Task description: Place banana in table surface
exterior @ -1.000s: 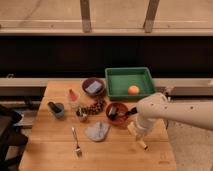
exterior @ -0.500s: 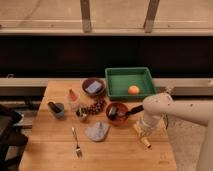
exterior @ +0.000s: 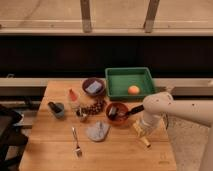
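The banana [exterior: 143, 137] is pale yellow and lies low over the light wooden table surface [exterior: 50, 150], near its right front part. I cannot tell whether it rests on the wood. My gripper [exterior: 142, 128] hangs from the white arm [exterior: 165, 107], which reaches in from the right. It is right over the banana's upper end and hides that end.
A green tray [exterior: 116, 80] with a round orange fruit [exterior: 133, 90] stands at the back right. A red bowl [exterior: 117, 114] with a dark utensil is just left of the gripper. A grey cloth [exterior: 97, 131], fork [exterior: 76, 142], dark mug [exterior: 57, 109] and purple bowl [exterior: 94, 86] lie further left.
The wrist has shifted slightly right and down over the banana, and the forearm has changed its angle. The banana stays at about the same spot.
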Available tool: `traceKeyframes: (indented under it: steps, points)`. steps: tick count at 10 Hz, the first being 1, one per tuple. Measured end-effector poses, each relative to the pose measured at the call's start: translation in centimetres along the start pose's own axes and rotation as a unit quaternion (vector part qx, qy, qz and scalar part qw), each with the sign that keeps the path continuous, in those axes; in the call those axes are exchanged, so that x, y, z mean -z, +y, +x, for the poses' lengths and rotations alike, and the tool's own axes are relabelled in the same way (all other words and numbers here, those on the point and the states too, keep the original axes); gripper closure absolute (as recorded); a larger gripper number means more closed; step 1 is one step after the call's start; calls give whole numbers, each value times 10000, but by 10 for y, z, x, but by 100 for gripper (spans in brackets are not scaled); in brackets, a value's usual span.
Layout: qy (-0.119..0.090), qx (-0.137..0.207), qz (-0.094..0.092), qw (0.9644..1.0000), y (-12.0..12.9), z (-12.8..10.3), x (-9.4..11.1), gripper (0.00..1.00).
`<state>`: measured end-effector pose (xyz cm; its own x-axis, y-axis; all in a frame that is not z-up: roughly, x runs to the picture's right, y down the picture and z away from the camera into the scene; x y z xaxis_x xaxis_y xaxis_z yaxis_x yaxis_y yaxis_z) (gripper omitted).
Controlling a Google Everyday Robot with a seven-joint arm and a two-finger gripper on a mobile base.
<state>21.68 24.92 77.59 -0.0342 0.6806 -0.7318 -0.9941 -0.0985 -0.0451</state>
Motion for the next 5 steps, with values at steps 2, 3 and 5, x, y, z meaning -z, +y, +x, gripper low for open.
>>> traceKeyframes:
  steps: [2, 3, 5]
  points:
    - [-99, 49, -18, 9999, 3, 3, 10, 20]
    - [-112, 109, -30, 9999, 6, 3, 11, 20]
    - [-108, 132, -37, 9998, 7, 3, 11, 20]
